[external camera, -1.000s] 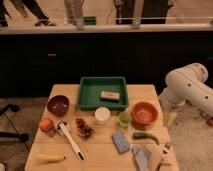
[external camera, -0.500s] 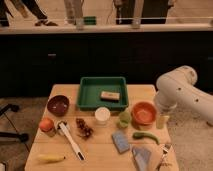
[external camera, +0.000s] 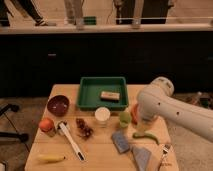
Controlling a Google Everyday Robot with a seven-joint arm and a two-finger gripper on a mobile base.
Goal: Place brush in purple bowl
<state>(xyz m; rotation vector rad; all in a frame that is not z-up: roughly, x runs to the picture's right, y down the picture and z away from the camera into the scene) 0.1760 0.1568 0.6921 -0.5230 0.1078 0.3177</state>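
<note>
Up-left of the hand point(external camera: 144, 123), by the wooden table's point(external camera: 100, 152) far edge, a green rectangular tray point(external camera: 86, 95) held a tan block point(external camera: 109, 95). Well left sat the round dark-purple bowl point(external camera: 58, 105) and the long white-handled brush point(external camera: 70, 141). I couldn't tell the hand's grip.

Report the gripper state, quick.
Gripper: at the right side of the table, away from the brush; open or closed cannot be told.
</note>
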